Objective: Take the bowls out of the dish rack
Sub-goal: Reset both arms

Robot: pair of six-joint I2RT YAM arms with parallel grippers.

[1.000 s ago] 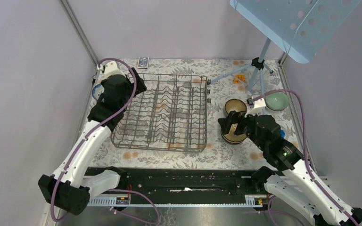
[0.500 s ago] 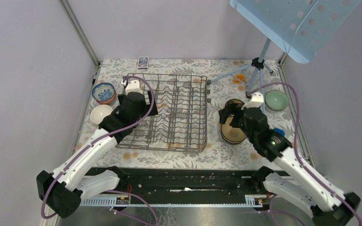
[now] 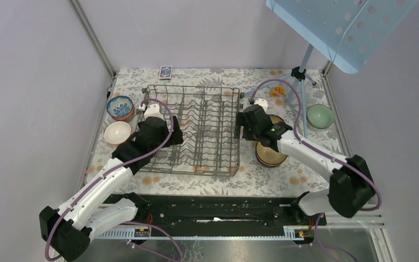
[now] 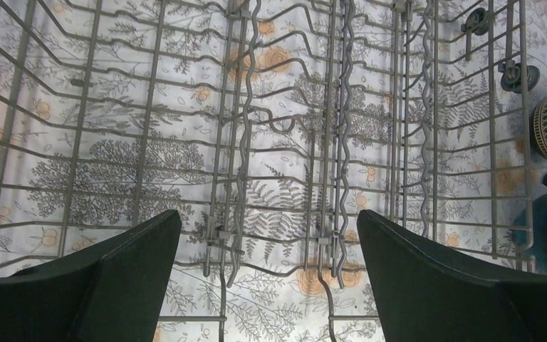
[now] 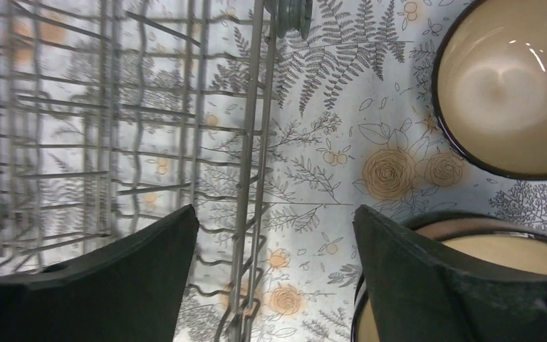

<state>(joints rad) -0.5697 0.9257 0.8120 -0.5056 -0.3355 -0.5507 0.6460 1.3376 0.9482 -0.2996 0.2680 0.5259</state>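
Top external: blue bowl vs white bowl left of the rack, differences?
The blue bowl is blue-patterned inside; the white bowl is plain. The blue bowl sits farther back, the white bowl nearer. Both stand upright on the table, outside the dish rack.

brown bowl — cut off by bottom edge | card — print too small

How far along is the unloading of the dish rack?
It looks finished: the dish rack holds no bowl. The blue bowl and white bowl sit left of it, three brown bowls and the green bowl right. The left gripper and right gripper are open, empty. Nothing is left.
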